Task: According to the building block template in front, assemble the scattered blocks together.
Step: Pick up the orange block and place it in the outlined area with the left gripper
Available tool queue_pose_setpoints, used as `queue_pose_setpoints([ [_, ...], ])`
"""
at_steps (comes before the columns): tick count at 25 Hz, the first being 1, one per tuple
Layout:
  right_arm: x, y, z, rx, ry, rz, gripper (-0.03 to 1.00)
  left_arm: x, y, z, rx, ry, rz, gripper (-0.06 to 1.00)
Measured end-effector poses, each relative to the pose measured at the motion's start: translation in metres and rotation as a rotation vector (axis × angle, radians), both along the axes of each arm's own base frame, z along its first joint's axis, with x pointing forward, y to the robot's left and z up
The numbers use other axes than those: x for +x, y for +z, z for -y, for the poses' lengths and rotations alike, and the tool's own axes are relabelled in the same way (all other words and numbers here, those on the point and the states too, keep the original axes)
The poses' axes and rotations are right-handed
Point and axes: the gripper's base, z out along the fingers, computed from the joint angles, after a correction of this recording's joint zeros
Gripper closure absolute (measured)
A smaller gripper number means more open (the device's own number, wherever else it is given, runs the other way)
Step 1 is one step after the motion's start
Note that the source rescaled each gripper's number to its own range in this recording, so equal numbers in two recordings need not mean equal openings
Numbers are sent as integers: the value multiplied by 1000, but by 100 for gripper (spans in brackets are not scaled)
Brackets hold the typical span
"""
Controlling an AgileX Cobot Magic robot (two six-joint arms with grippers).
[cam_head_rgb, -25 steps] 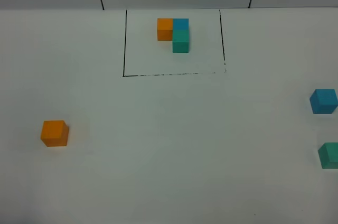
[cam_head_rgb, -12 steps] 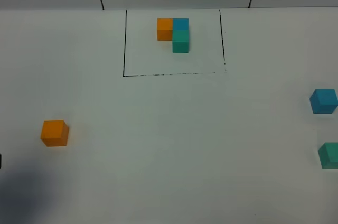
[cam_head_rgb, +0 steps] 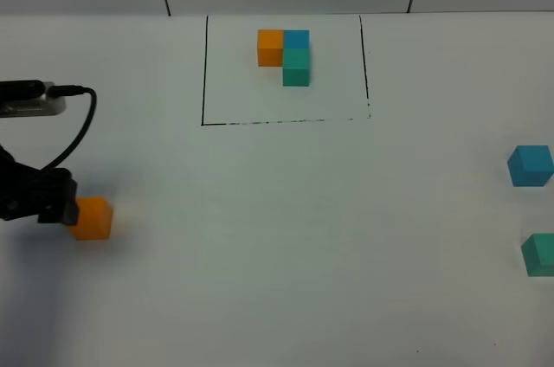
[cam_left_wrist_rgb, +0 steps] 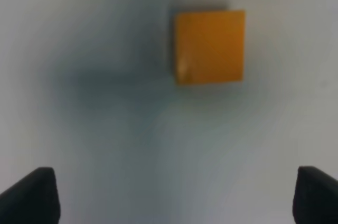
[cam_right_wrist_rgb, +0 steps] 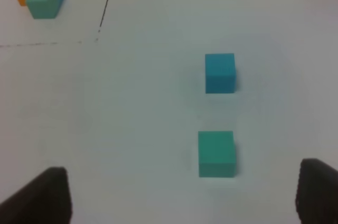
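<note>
Left wrist view has the orange cube [cam_left_wrist_rgb: 209,47] sitting square-on ahead of the left jaws, not yet between them and a shade off their midline. Jaws spread wide, holding nothing. Exterior high: left arm [cam_head_rgb: 35,198] just left of that cube, near-left on the surface [cam_head_rgb: 286,237], with the template [cam_head_rgb: 286,55] far centre.

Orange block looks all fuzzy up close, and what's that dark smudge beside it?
Left wrist view: the orange block is out of focus, its edges soft; the smudge is a blurry shadow on the table, probably cast by the left tool. Exterior high view: the block looks sharper, with faint shade around it.
</note>
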Motion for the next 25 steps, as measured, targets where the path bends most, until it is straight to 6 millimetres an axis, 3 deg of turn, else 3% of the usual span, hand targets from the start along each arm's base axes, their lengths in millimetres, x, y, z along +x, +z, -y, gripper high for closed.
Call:
queue_pose_setpoints([
  [7,0,0,0,3,-1,0,23,25,-26,16,-4,-3,-39,-6],
  [25,0,0,0,4,-2,0,24,47,-80,19,6,55,-89,-2],
])
